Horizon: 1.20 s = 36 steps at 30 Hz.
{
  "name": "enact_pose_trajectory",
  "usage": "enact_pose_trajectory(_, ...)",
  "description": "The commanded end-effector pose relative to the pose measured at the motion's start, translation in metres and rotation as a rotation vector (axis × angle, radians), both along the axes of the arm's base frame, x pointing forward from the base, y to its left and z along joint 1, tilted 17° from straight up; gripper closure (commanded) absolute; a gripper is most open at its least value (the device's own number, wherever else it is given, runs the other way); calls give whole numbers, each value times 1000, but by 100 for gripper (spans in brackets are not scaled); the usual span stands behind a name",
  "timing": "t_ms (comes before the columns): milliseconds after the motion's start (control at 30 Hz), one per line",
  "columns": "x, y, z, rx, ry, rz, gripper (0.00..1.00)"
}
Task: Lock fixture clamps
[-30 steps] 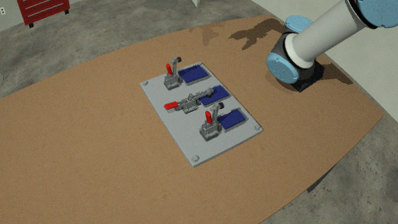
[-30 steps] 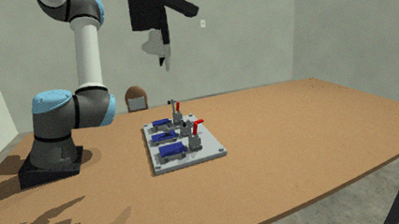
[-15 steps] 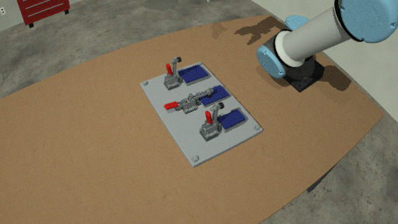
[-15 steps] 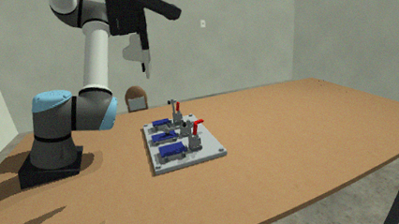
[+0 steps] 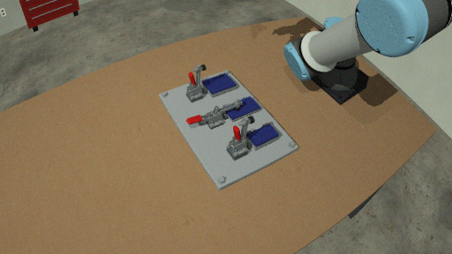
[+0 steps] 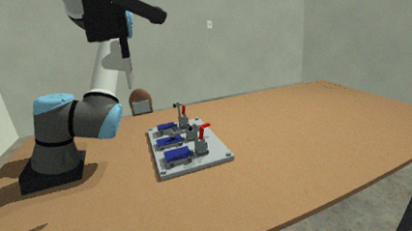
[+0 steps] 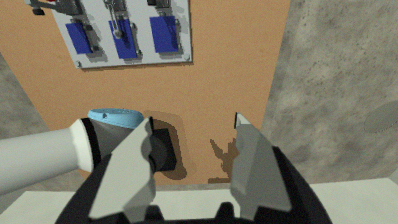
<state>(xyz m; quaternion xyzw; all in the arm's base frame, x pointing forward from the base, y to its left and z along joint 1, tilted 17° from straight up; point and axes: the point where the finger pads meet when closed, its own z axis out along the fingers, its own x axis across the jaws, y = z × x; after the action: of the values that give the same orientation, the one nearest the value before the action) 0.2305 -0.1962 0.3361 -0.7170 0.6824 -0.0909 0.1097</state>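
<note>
Fixture [image 5: 207,152]: middle clamp [image 5: 214,116] down, outer two raised. Gripper [image 7: 192,165] high above the arm base, jaws apart, empty.

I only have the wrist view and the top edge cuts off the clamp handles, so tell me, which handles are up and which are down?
Observer: In the top view, the middle clamp has its red handle lying flat and its bar out over the blue part; the two outer clamps, far and near, have handles standing up.
Operator: How high is the gripper above the fixture?
Observer: In the exterior view the gripper hangs well above the table, over toward the arm's base, not over the fixture plate.
Operator: Anything in the jaws?
Observer: No, they stand open and hold nothing.
</note>
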Motion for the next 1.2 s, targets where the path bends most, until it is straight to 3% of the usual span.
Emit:
enact_pose_trajectory(0, -3, -2, -1, 0, -5, 2, 42)
enact_pose_trajectory(100, -3, -2, -1, 0, -5, 2, 42)
enact_pose_trajectory(267, 24, 53, -3, 0, -5, 2, 42)
enact_pose_trajectory(667, 24, 53, -3, 0, -5, 2, 42)
enact_pose_trajectory(833, 48, 107, -5, 0, -5, 2, 42)
enact_pose_trajectory(1167, 48, 107, -5, 0, -5, 2, 42)
